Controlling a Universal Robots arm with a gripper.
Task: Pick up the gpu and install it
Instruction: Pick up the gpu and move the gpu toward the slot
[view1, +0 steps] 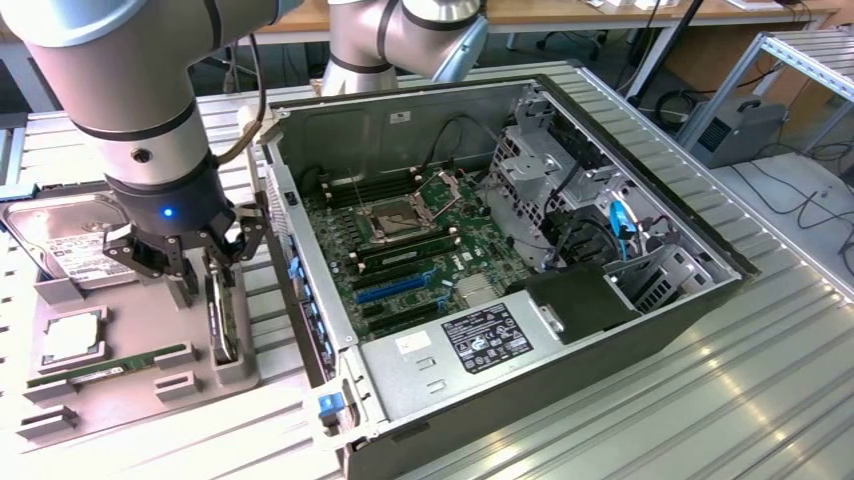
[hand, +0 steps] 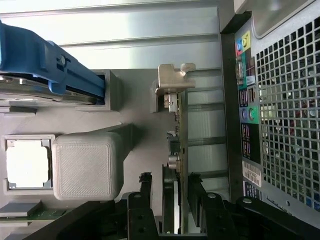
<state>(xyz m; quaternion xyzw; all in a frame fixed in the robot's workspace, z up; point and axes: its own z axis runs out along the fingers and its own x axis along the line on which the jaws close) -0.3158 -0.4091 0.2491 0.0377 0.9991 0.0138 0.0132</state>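
Ribbed metal table (view1: 694, 390), wooden desk (view1: 561, 12) behind; gripper (view1: 200, 270) spread wide astride the gpu (view1: 227, 325) in grey tray (view1: 140, 320)

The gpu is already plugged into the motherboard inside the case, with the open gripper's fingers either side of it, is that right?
Not quite. The gpu stands on edge in the grey holder beside the case, not in the motherboard, as the exterior view shows. The open gripper does straddle it.

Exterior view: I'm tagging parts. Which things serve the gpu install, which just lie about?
Job: flat black gpu card with silver bracket; open gripper astride it; open metal computer case.
Idle: silver hard drive; narrow green RAM stick; square silver processor.
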